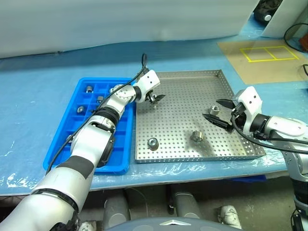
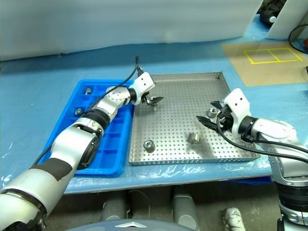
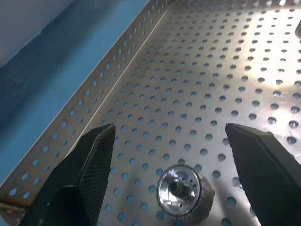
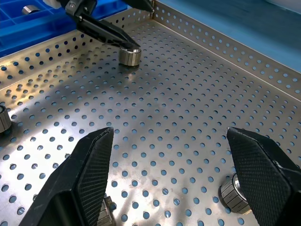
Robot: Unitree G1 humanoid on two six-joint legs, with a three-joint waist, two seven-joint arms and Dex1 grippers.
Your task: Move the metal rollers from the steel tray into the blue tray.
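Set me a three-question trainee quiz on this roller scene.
1. True or false: the left tool is shut on a roller.
2. How many metal rollers lie in the steel tray? A) two B) four C) seven
3. Name the tool that is working at the side of the steel tray next to the blue tray.

Key
1. False: it is open, with its fingers either side of a roller lying on the tray floor.
2. B
3. The left tool. The right tool is at the opposite side, also open.
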